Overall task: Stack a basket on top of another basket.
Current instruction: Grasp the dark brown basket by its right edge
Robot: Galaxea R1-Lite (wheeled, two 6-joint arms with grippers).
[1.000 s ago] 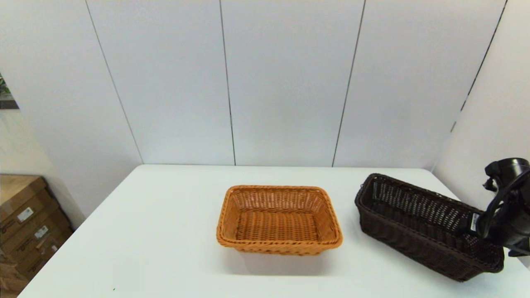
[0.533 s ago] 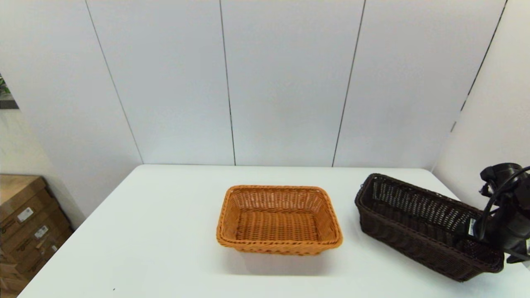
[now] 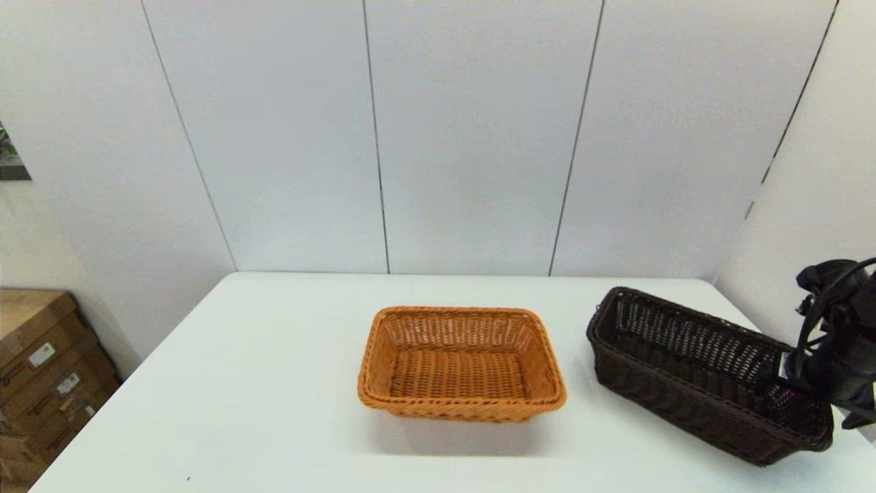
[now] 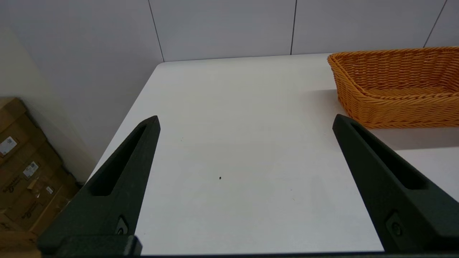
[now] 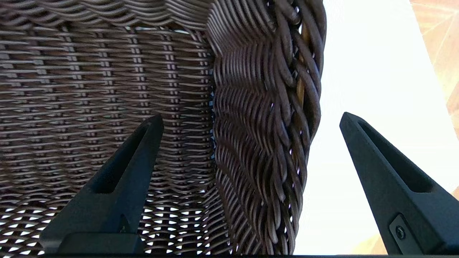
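Observation:
The dark brown basket (image 3: 684, 363) lies slantwise on the table's right side. My right gripper (image 3: 787, 376) is at its near right end, open. In the right wrist view, the right gripper (image 5: 251, 120) straddles that end wall (image 5: 258, 143). One finger (image 5: 118, 179) is inside the basket and the other (image 5: 387, 179) is outside over the table. The orange-tan basket (image 3: 462, 363) sits empty at the table's centre, apart from the dark one. My left gripper (image 4: 245, 122) is open over the table's left part, with the orange-tan basket (image 4: 394, 93) off to its side.
The white table (image 3: 274, 383) meets panelled walls at the back and right. The dark basket's right end lies close to the table's right edge. Cardboard boxes (image 3: 41, 370) stand on the floor beyond the left edge.
My right wrist has shifted slightly at the dark basket's right end. Neither basket has moved.

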